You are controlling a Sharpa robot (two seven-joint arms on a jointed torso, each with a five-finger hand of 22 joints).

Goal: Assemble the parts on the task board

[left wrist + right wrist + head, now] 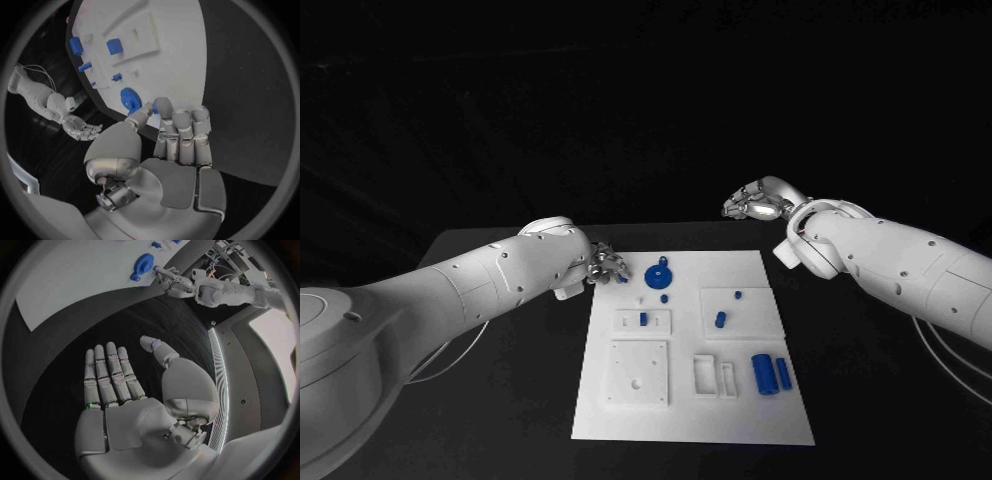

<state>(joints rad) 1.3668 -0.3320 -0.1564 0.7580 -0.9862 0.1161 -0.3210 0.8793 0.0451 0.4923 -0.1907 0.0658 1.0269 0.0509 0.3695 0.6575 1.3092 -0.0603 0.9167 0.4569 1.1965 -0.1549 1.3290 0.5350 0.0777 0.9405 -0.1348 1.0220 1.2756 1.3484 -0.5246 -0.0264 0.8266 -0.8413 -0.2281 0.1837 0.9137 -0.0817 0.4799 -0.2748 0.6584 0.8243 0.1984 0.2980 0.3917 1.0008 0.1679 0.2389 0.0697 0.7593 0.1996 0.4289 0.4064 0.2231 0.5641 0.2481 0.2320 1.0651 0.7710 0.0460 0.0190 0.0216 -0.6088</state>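
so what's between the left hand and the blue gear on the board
Nothing: in the head view, just a bare strip of white task board separates the left hand from the blue gear.

A black table [502,400] stood against a dark backdrop [646,100]. Beyond its edge lay a grey floor [240,365], crossed by a thin strip of light [217,370].

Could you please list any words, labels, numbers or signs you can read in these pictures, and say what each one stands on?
None can be read.
Task board: plain white, no print visible.
Blue parts: no marks visible.
Left hand and right hand: no lettering visible.
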